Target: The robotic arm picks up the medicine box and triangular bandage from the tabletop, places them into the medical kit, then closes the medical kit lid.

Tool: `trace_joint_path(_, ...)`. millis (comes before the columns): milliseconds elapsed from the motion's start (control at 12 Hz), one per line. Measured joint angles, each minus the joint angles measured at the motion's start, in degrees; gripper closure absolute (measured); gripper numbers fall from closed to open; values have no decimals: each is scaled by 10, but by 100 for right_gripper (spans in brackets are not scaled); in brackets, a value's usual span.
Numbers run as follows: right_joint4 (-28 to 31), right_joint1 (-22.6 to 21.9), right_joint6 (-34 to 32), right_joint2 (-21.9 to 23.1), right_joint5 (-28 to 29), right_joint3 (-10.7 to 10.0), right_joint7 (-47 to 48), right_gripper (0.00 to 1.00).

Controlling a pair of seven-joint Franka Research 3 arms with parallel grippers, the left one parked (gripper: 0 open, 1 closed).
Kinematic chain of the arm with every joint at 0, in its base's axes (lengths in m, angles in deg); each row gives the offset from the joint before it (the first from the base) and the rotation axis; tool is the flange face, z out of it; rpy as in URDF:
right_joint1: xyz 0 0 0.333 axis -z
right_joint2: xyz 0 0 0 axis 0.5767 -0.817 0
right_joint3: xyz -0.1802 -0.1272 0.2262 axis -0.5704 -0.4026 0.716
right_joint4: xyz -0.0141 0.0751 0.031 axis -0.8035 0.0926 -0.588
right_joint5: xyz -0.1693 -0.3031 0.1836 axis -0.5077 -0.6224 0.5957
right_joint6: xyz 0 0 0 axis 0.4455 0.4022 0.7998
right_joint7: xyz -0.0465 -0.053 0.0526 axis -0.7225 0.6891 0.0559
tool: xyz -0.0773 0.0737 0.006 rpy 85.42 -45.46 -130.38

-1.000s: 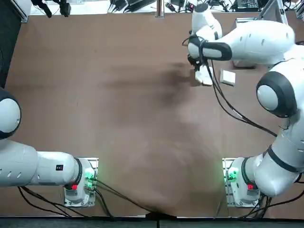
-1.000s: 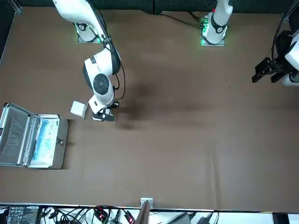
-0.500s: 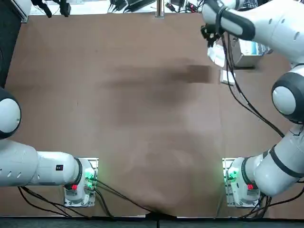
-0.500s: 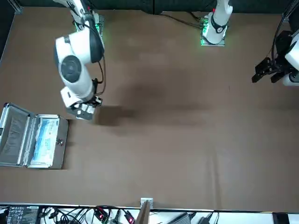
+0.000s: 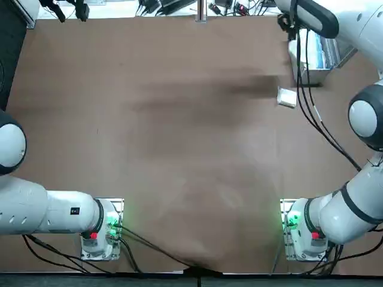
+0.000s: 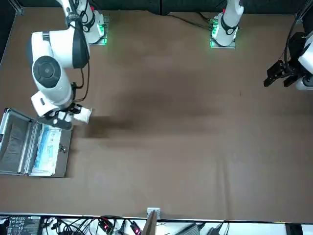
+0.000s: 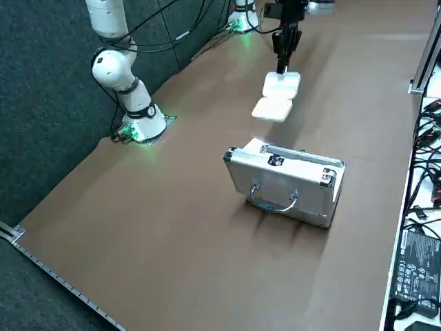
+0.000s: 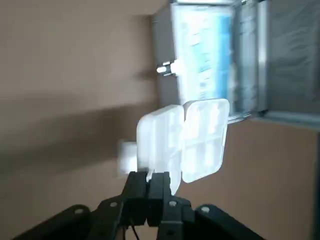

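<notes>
Right gripper [image 8: 149, 176] up off the tabletop [image 5: 149, 149], near the medical kit [image 7: 275, 186]. Jaws closed down to the thickness of what they carry: one edge of the medicine box [image 8: 205, 140], pinched between the tips. Box hangs open at its hinge, two pale rounded halves with a fold between, compartments faintly visible in the right wrist view.

Handling, by judgement: light, thin-walled plastic; stiff in each half, loose at the hinge. Smooth faces, so likely slippery. Hold is at an edge only, the rest unsupported; it could pivot or swing if hurried. Squeeze modestly; hard pressure might crack a wall. Present hold looks serviceable. For a fresh take, one half near the hinge would steady it better.

Triangular bandage [image 5: 287, 97], as I read the small white squarish packet: on the tabletop, apart from the kit. Probably light, softer, wrapper apt to slide. Best taken across the middle from opposite sides, not by a wrapper edge.

Kit open, lid [image 6: 13, 142] folded back, pale blue and white contents inside. Next, bring the box over the opening, clear of the rim, then lower before release.
</notes>
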Motion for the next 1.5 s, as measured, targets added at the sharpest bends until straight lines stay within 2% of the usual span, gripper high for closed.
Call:
trace_joint_path(417, 1, 56, -6, -35, -104, -1, -78, 98)
trace_joint_path(667, 1, 59, -4, -75, -155, -1, -79, 98)
trace_joint_path(750, 1, 59, 1, -98, -195, 0, -79, 98)
trace_joint_path(833, 1, 60, 4, -107, -209, 0, -79, 98)
trace_joint_path(1500, 1, 79, 42, -139, -223, 0, -79, 98)
